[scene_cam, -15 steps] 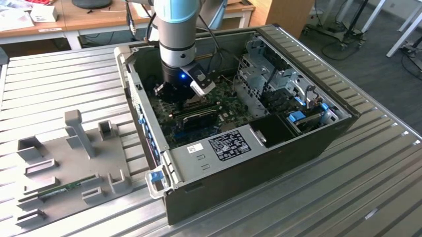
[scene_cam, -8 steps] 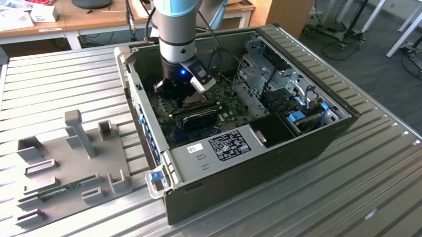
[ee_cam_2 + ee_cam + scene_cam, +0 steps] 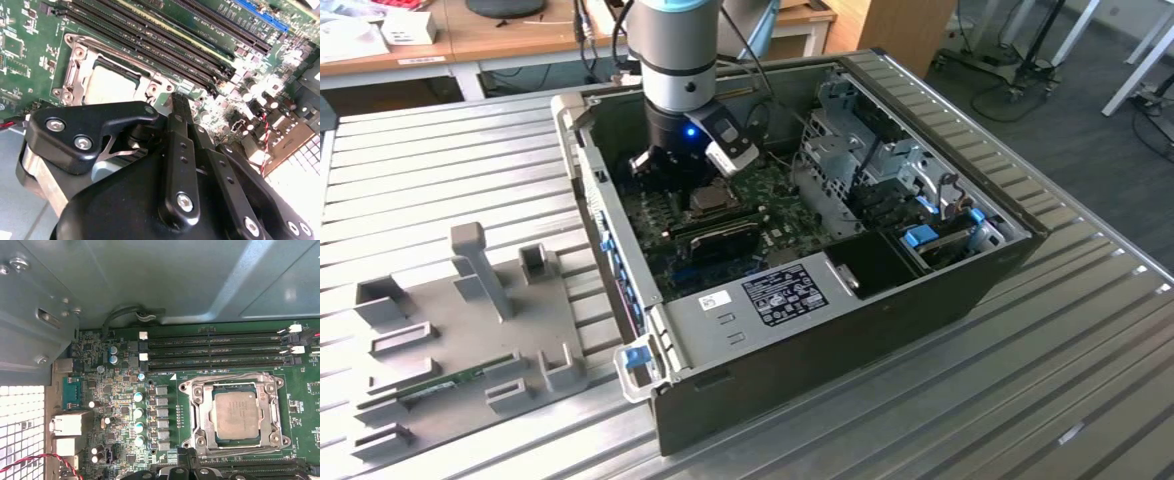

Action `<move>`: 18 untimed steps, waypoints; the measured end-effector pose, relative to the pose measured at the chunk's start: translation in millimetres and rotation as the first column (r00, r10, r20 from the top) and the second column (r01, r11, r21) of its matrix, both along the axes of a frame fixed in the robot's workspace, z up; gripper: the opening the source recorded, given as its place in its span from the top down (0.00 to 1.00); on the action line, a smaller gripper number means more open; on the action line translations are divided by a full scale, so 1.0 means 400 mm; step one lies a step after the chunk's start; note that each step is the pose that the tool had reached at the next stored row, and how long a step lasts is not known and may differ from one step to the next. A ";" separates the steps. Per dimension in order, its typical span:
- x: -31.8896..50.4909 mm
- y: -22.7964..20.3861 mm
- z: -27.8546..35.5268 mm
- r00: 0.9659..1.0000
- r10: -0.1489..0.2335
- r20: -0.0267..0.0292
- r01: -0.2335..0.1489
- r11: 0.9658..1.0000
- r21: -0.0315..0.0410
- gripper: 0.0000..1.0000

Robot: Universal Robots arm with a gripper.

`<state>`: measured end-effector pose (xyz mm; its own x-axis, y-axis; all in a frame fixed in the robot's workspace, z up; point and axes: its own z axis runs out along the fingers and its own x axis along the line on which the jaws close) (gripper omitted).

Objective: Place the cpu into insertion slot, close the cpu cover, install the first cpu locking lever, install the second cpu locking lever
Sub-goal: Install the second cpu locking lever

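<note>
Hand (image 3: 670,170) hovers just above the motherboard (image 3: 120,400) beside the socket (image 3: 235,415); it's shut, holding nothing. Chip (image 3: 236,415) sits inside, cover (image 3: 200,412) down.

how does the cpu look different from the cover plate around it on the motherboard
The cpu is a solid, dull grey square with a plain flat top; the cpu cover is a shinier silvery frame with a large open window. The cpu sits inside that window, while the cover rings it and carries rivets at its corners. Both are metal, square and lie flat on the insertion slot.
</note>
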<state>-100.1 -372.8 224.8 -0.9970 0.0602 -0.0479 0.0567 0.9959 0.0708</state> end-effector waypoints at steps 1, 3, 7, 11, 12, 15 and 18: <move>0.000 0.000 0.000 1.000 0.000 0.000 0.000 1.000 0.000 0.89; 0.001 0.000 0.000 1.000 0.000 0.000 0.000 1.000 0.000 0.89; 0.017 0.000 0.000 1.000 0.000 0.000 0.000 1.000 0.000 0.89; 0.047 0.000 0.000 1.000 0.000 0.000 0.000 1.000 0.000 0.89; 0.055 0.000 -0.001 1.000 0.000 0.000 0.000 1.000 0.000 0.89; 0.080 0.000 -0.001 1.000 0.000 0.000 0.000 1.000 0.000 0.89; 0.101 0.000 -0.001 1.000 0.000 0.000 0.000 1.000 0.000 0.89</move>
